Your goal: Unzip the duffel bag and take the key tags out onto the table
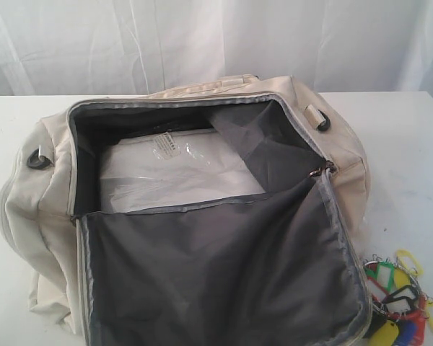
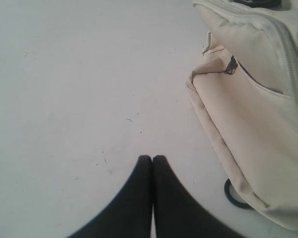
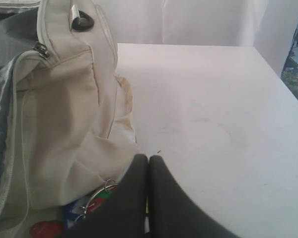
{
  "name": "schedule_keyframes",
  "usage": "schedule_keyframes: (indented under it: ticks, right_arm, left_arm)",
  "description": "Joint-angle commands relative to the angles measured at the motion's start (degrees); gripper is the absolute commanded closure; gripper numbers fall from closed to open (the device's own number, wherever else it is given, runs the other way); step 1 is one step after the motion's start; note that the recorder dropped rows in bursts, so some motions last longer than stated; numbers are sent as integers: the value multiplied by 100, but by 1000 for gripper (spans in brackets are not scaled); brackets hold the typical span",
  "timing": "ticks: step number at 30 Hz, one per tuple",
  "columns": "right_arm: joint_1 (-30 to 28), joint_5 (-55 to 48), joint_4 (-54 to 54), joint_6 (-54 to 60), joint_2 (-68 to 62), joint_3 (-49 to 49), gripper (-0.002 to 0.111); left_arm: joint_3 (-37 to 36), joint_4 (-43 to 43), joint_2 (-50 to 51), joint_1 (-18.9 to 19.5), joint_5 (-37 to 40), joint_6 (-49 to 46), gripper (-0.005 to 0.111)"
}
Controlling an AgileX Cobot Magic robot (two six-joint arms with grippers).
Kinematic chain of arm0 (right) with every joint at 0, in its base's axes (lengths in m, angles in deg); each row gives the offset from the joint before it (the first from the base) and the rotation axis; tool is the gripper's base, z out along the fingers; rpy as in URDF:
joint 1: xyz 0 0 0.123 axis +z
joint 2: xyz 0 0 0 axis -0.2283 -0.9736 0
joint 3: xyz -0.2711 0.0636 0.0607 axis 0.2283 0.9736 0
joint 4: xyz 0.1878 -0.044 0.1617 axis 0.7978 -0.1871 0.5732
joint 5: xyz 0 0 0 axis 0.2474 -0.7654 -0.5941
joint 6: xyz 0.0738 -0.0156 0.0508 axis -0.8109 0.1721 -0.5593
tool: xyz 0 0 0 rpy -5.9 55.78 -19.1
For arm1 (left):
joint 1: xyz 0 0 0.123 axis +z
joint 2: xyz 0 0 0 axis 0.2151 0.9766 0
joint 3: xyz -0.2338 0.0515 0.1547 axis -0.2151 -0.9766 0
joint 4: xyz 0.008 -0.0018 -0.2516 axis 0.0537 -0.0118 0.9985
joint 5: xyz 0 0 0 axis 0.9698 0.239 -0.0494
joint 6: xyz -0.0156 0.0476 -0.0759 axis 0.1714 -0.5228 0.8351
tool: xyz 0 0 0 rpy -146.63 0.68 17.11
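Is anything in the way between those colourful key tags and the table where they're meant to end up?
Nothing visible does. The key tags already lie on the table, outside the unzipped bag and right beside its open flap. The right tool sits shut and empty next to them.

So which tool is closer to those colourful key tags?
Right. The right tool is just beside the key tags; the left tool is at the duffel bag's opposite end, over the table.
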Motion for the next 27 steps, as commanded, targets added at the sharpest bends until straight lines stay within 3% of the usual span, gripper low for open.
schedule_keyframes:
  ticks: [1, 27]
  right_arm:
    - [35, 30, -7, 69, 34, 28, 108]
    - [35, -129, -7, 69, 34, 28, 108]
  left_arm:
    - [-22, 0, -24, 16, -17, -18, 107]
    - [-22, 0, -24, 16, -17, -18, 107]
